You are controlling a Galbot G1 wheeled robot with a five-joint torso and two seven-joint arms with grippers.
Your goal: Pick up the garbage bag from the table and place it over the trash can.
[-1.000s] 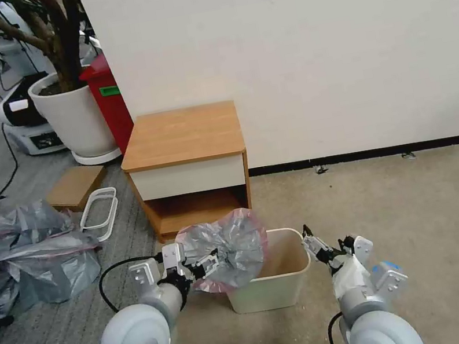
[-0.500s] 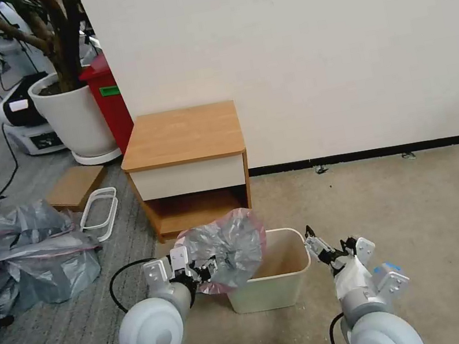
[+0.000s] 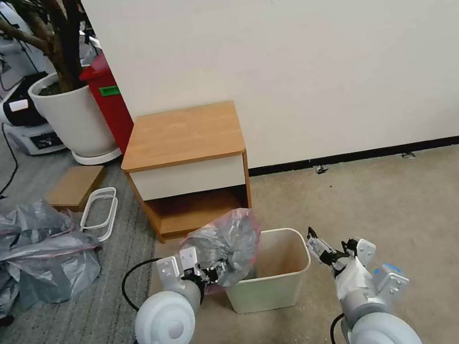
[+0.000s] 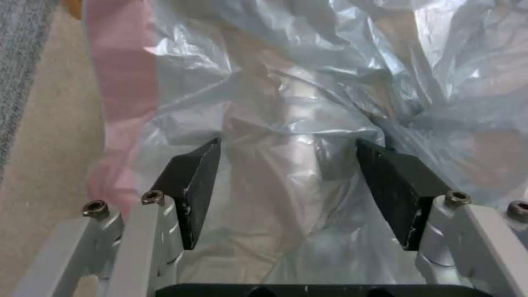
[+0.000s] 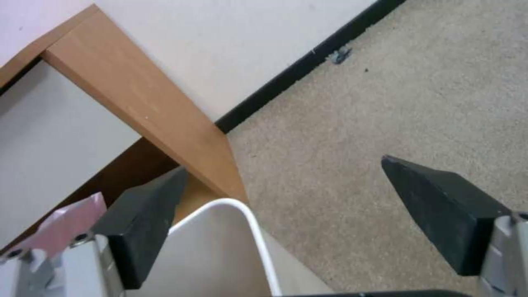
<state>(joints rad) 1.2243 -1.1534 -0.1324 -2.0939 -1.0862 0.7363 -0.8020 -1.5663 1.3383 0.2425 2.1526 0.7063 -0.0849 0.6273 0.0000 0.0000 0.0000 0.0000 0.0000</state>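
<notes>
Crinkly grey garbage bag (image 3: 227,246) bunches between the left hand's (image 3: 214,271) spread pads over the smooth, round-cornered trash can (image 3: 273,291); right hand (image 3: 320,251) gapes empty.

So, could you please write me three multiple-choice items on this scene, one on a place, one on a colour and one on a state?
1. Where is the garbage bag?
A. flat on the table
B. held up at the left side of the trash can
C. on the heap of grey bags

2. What colour is the band on the bag's rim?
A. pink-red
B. green
C. black

3. How are the fingers of the right gripper set?
A. shut on the bag
B. shut on the can's rim
C. spread apart, holding nothing

Answers:
1 B, the head view shows it bunched before the left gripper, over the can's left edge.
2 A, the pink strip shows in the left wrist view.
3 C, the right wrist view shows bare carpet between them.
</notes>
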